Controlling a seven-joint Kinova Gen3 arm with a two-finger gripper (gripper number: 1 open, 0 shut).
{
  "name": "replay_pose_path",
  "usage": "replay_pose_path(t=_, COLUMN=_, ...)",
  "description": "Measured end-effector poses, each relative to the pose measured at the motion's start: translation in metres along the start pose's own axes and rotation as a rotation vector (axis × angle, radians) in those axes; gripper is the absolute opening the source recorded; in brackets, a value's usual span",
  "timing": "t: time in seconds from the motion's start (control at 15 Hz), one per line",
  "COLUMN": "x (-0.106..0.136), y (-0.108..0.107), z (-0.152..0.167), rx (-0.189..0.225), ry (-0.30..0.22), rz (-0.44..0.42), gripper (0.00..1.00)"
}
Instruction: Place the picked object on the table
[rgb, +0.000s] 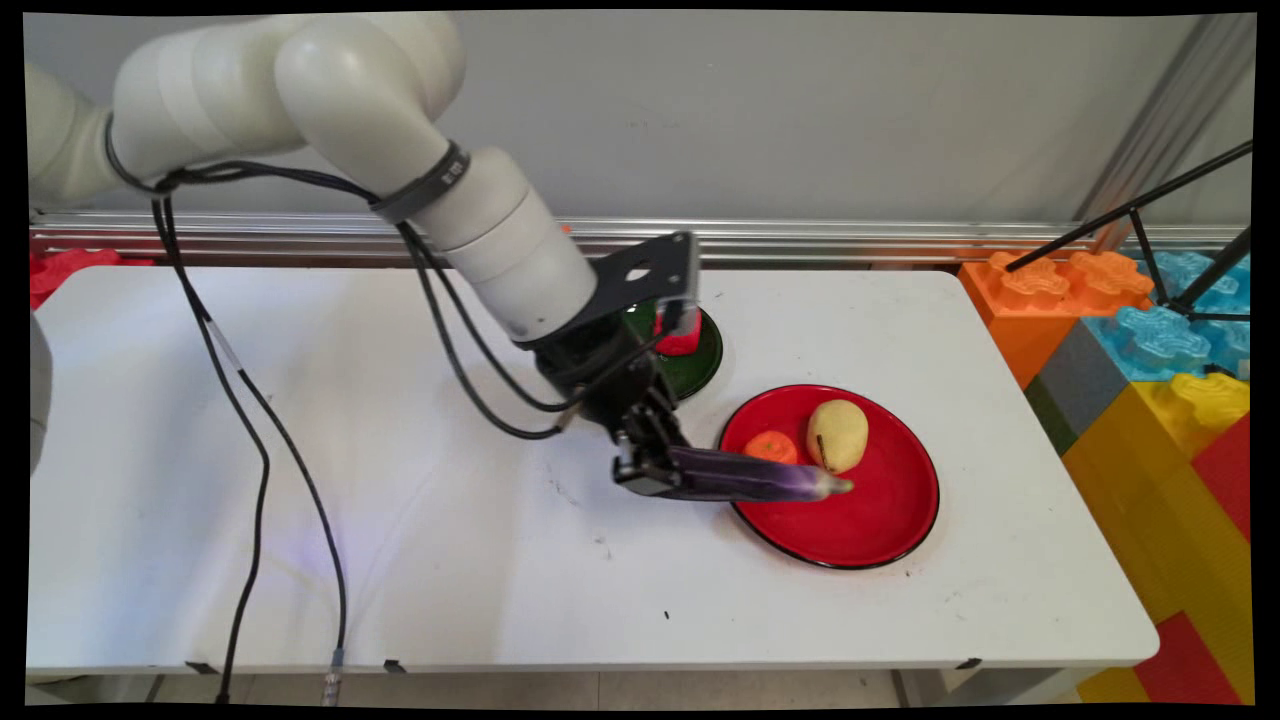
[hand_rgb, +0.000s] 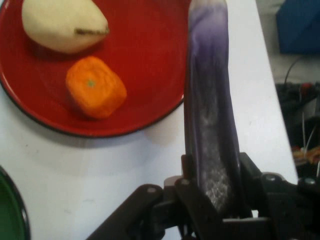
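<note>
My gripper (rgb: 655, 470) (hand_rgb: 212, 175) is shut on a long purple eggplant (rgb: 755, 478) (hand_rgb: 210, 100), holding it by its thick end. The eggplant lies almost level, and its tip reaches out over a red plate (rgb: 880, 520) (hand_rgb: 145, 50). On that plate sit a small orange (rgb: 772, 446) (hand_rgb: 95, 87) and a pale yellow fruit (rgb: 838, 434) (hand_rgb: 62, 25), both just beyond the eggplant. The hand moves well above the table beside the plate's left rim.
A dark green plate (rgb: 695, 365) (hand_rgb: 10, 210) with a red object (rgb: 680, 335) on it stands behind the hand. Big coloured building blocks (rgb: 1150, 350) are stacked off the table's right end, with a black tripod (rgb: 1180, 250) above them. Black cables (rgb: 250, 450) hang down at the left.
</note>
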Motion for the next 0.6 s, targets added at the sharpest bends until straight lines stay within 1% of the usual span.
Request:
replay_pose_path(t=0.2, x=-0.03, y=-0.018, z=0.002, rx=-0.003, ry=-0.021, rz=0.04, gripper=0.0)
replay_pose_path(t=0.6, x=-0.087, y=-0.05, z=0.007, rx=0.018, ry=-0.068, rz=0.044, gripper=0.0)
